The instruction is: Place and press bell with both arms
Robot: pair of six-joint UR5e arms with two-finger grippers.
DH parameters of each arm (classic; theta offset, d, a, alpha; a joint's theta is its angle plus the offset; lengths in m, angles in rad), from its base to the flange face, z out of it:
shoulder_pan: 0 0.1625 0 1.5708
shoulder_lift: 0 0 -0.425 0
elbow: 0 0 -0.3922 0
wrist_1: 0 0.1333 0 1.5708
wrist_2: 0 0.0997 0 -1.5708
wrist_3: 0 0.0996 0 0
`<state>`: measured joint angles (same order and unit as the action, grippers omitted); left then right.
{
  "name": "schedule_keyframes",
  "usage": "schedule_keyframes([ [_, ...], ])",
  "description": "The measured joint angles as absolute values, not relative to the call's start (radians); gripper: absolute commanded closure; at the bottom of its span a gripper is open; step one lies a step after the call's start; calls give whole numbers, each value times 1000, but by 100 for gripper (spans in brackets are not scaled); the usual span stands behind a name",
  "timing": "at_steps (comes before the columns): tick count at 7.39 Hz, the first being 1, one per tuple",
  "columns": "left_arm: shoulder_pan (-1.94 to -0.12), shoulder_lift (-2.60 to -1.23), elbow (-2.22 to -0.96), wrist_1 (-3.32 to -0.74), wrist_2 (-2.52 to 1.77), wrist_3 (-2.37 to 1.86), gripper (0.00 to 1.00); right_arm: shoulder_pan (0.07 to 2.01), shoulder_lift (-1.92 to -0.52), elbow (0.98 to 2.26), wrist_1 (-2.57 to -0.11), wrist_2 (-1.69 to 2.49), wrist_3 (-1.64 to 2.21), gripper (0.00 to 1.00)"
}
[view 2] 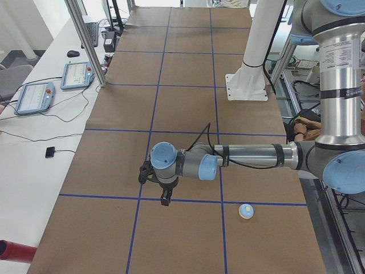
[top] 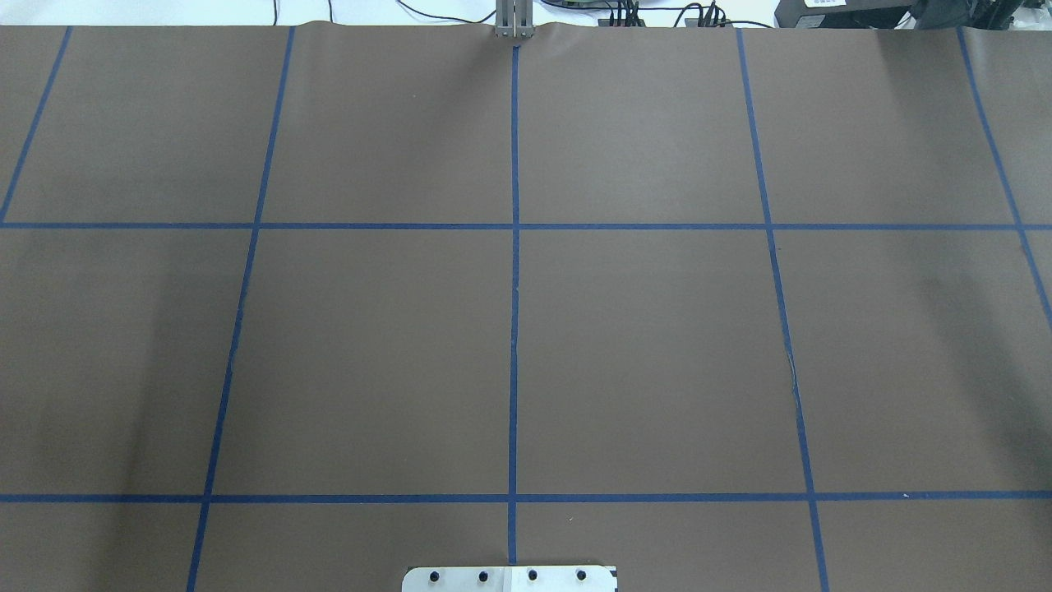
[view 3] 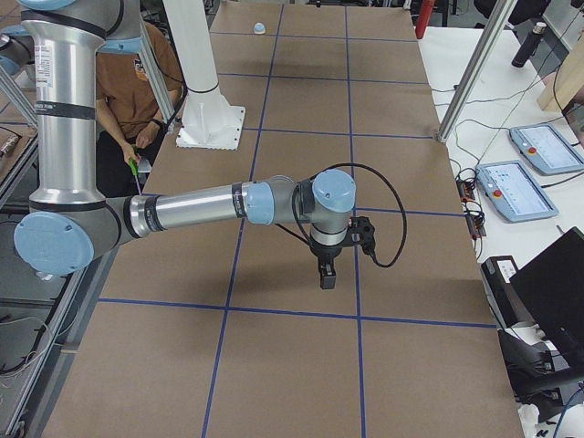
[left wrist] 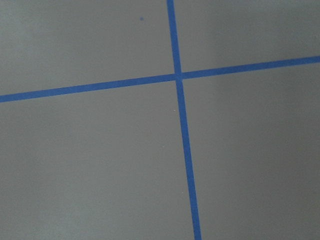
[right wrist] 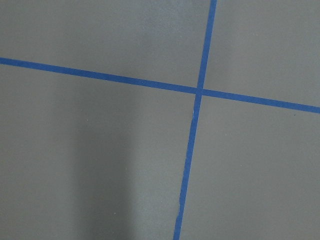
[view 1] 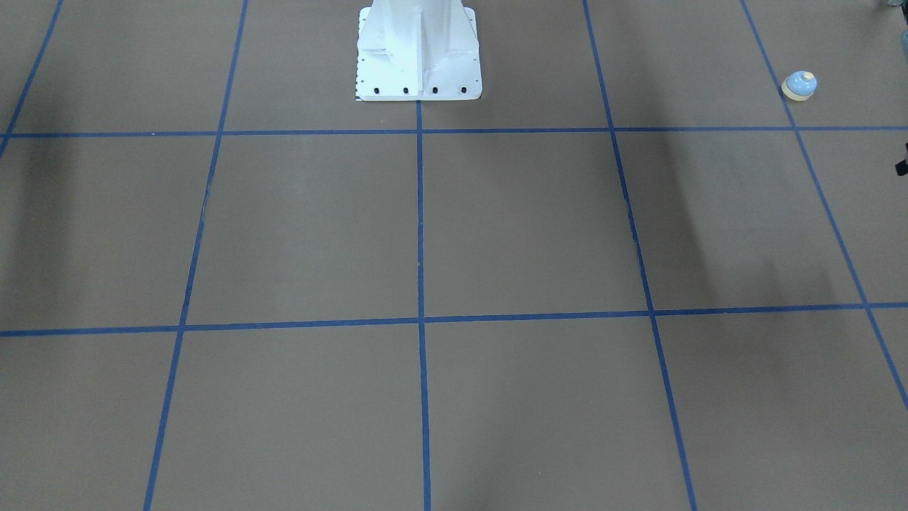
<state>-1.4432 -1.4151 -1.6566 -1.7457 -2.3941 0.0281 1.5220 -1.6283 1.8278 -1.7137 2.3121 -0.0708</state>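
The small light-blue bell (view 1: pixel 799 86) with a cream base stands upright on the brown table, near its end on the robot's left. It also shows in the exterior left view (view 2: pixel 246 211) and far off in the exterior right view (view 3: pixel 259 28). My left gripper (view 2: pixel 165 198) points down above the table, apart from the bell and farther out from the robot. My right gripper (view 3: pixel 327 276) points down above the table's other end. Both grippers show only in the side views, so I cannot tell whether they are open or shut. The wrist views show only table and blue tape.
The white pedestal (view 1: pixel 418 57) stands at the table's robot side. Blue tape lines (top: pixel 514 329) divide the brown table. A seated person (view 3: pixel 128 100) is behind the pedestal. Teach pendants (view 2: pixel 34 97) and metal posts (view 2: pixel 85 40) line the operators' side.
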Motion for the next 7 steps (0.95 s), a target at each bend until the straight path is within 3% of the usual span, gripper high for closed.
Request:
schedule_keyframes([
  [4, -1267, -1220, -1749, -1749, -2425, -90, 0, 1522, -1640, 1823, -1715, 2385, -75, 0],
  [7, -1121, -1149, -1755, -1691, -2441, -99, 0, 1519, -1641, 1821, -1716, 2396, -73, 0],
])
